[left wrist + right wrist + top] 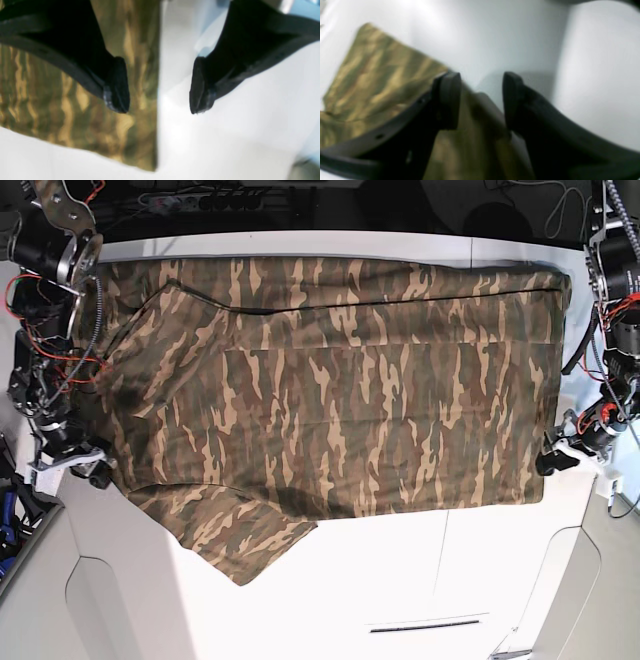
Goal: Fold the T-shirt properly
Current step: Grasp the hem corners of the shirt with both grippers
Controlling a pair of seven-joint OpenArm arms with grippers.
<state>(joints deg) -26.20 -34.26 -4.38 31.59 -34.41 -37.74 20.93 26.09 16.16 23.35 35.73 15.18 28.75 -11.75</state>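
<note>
Base view first, and the T-shirt takes up nearly the whole white table, spread flat in its brown, tan and olive camouflage, running from one side edge of the table to the other, with one sleeve sticking out toward the near edge and a long fold line showing across the far part of the cloth. Now the arms: the right gripper sits low at the shirt's edge on this view's left, the left gripper at the opposite edge on this view's right. Over to the left wrist camera, and the left gripper has its jaws wide apart with nothing between them, straddling a straight cloth edge with bare table beyond. The right wrist camera is blurred, but the right gripper also shows its jaws parted, the shirt's border lying under and between them; whether a pad touches the cloth is hard to tell. My read: this is a regrasp between folds. The next move calls for both grippers to pinch their edges evenly, then lift and carry together so the cloth stays square.
</note>
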